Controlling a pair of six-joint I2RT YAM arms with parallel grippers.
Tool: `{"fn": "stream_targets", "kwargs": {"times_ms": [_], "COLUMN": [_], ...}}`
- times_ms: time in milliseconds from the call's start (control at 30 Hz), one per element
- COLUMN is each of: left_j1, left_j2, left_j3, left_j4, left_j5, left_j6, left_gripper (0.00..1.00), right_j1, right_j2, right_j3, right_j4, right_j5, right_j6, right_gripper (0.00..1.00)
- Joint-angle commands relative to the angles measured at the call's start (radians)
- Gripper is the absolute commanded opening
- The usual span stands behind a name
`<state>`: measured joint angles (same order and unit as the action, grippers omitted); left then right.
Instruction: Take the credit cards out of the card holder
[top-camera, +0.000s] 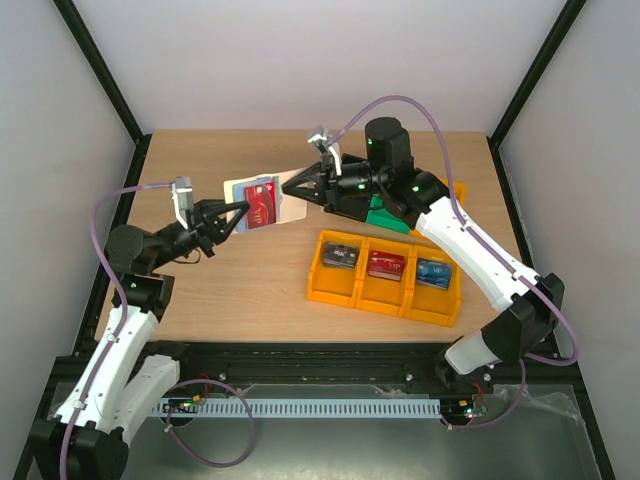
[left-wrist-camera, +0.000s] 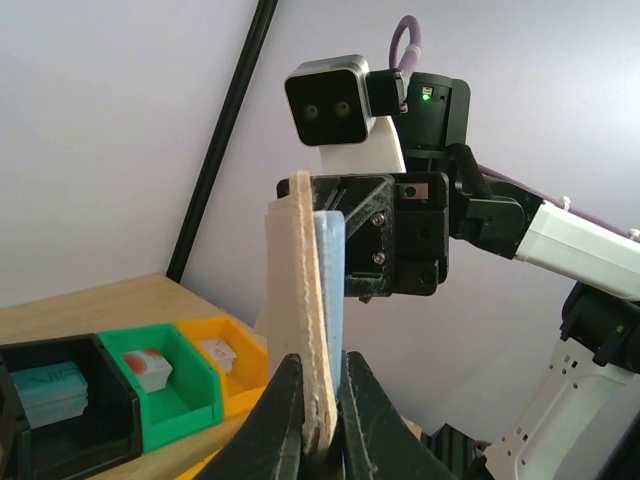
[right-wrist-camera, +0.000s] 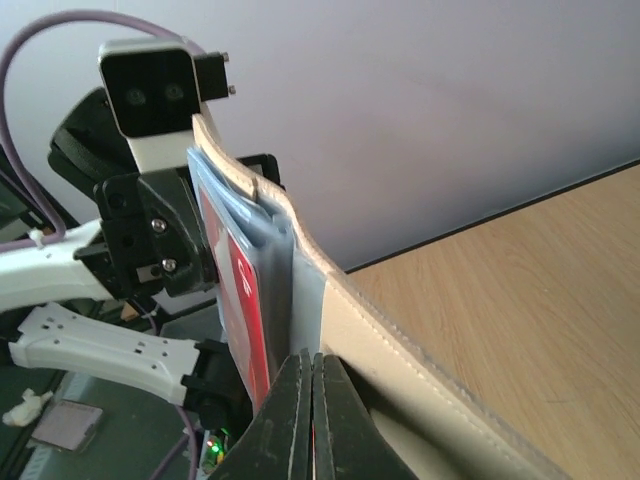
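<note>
The card holder (top-camera: 288, 192) is held open in the air over the table's back middle, between both grippers. It is beige outside and blue-grey inside. A red credit card (top-camera: 262, 206) shows on its inner face. My left gripper (top-camera: 238, 213) is shut on its left edge. In the left wrist view the card holder (left-wrist-camera: 305, 290) stands edge-on between my jaws (left-wrist-camera: 318, 405). My right gripper (top-camera: 300, 185) is shut at its right side. In the right wrist view the gripper (right-wrist-camera: 312, 385) is closed at the pocket's mouth with a thin red sliver between its jaws, beside the red card (right-wrist-camera: 235, 295) and the beige cover (right-wrist-camera: 400, 340).
A row of yellow bins (top-camera: 385, 292) at front right holds a dark card (top-camera: 340, 257), a red card (top-camera: 386, 265) and a blue card (top-camera: 432, 272). A green bin (top-camera: 385, 215) and a black bin sit under the right arm. They also show in the left wrist view (left-wrist-camera: 170, 385).
</note>
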<state>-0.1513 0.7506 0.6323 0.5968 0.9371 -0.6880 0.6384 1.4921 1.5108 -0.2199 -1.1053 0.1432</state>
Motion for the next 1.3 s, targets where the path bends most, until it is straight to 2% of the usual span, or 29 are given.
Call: {"fn": "stream_targets", "kwargs": {"times_ms": [0,100,200,300,500,667,733,1000,1133,1267], "left_j1": [0.004,0.004,0.004,0.004,0.000,-0.001,-0.001,0.000,-0.001,-0.001], "left_j2": [-0.005,-0.004,-0.003,0.000,-0.001,-0.004,-0.005,-0.005,-0.002,-0.002], "left_j3": [0.005,0.005,0.005,0.007,0.002,0.004,0.005,0.000,-0.001,0.001], "left_j4": [0.032,0.047,0.074,0.111,0.130,0.136,0.142,0.175,0.179,0.151], "left_j5": [-0.001,-0.012,0.000,0.030,0.090,0.107,0.095,0.066,0.061,0.043], "left_j6": [0.007,-0.001,-0.004,-0.005,0.028,0.050,0.043,0.021,0.015,0.018], "left_gripper": [0.02,0.02,0.02,0.02,0.02,0.02,0.02,0.02,0.02,0.02], "right_j1": [-0.001,0.012,0.017,0.037,0.044,0.050,0.063,0.098,0.104,0.104], "right_j2": [-0.032,-0.035,-0.049,-0.055,-0.045,-0.035,-0.027,-0.020,-0.023,-0.028], "right_j3": [-0.001,-0.022,-0.068,-0.090,-0.096,-0.088,-0.081,-0.093,-0.092,-0.081], "right_j4": [0.102,0.142,0.226,0.288,0.397,0.441,0.414,0.319,0.313,0.308], "right_j5": [-0.038,-0.051,-0.084,-0.061,-0.017,0.006,0.011,0.009,0.000,-0.030], "right_j6": [0.087,0.104,0.158,0.188,0.260,0.294,0.273,0.204,0.200,0.186], "right_gripper": [0.02,0.02,0.17,0.20,0.13,0.04,0.04,0.14,0.02,0.02]}}
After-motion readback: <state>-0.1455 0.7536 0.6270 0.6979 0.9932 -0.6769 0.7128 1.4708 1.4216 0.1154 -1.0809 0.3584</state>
